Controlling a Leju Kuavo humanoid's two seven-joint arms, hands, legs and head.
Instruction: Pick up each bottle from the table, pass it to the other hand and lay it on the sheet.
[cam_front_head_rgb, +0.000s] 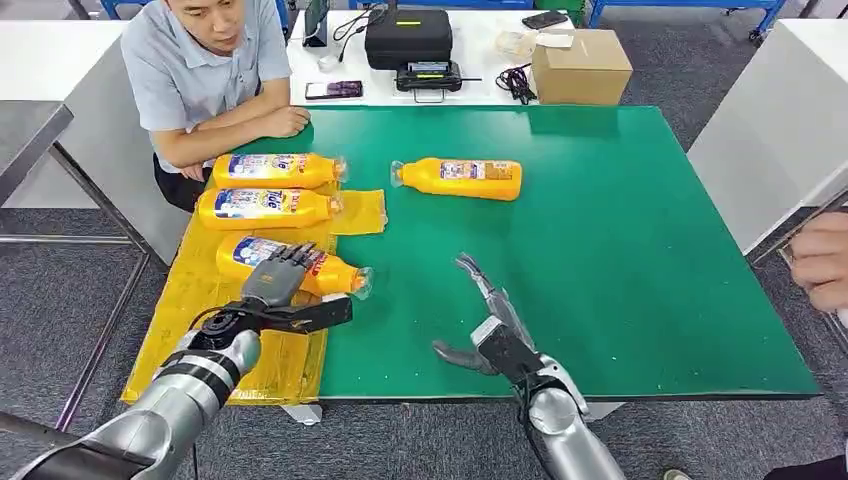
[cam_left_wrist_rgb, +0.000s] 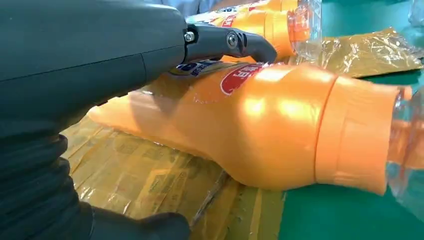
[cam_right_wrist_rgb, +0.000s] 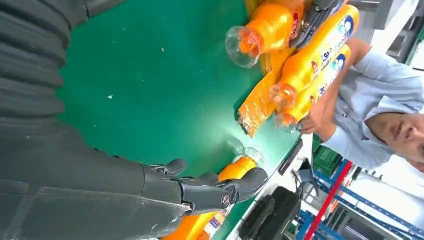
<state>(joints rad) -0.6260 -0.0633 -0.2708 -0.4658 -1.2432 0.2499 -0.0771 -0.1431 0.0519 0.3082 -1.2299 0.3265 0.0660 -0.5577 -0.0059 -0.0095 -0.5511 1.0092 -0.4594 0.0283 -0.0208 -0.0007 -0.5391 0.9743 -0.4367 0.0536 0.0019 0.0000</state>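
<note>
Three orange bottles lie on the yellow sheet (cam_front_head_rgb: 190, 310) at the table's left. My left hand (cam_front_head_rgb: 280, 290) is at the nearest bottle (cam_front_head_rgb: 335, 272), whose neck sticks out over the green top. The fingers (cam_left_wrist_rgb: 230, 42) lie across that bottle's (cam_left_wrist_rgb: 280, 125) label, while the thumb (cam_left_wrist_rgb: 135, 227) is spread away and off it. That bottle rests on the sheet (cam_left_wrist_rgb: 140, 170). The other two (cam_front_head_rgb: 275, 170) (cam_front_head_rgb: 265, 208) lie side by side behind it. A fourth bottle (cam_front_head_rgb: 460, 178) (cam_right_wrist_rgb: 237, 169) lies alone mid-table. My right hand (cam_front_head_rgb: 495, 325) (cam_right_wrist_rgb: 100, 185) hovers open near the front edge, holding nothing.
A person leans their arms (cam_front_head_rgb: 230, 120) on the table's far left corner, just behind the sheet. Another person's hand (cam_front_head_rgb: 820, 260) shows at the right edge. The green tabletop (cam_front_head_rgb: 640, 260) stretches to the right. Behind it a white table carries a black case (cam_front_head_rgb: 408, 38) and a cardboard box (cam_front_head_rgb: 582, 65).
</note>
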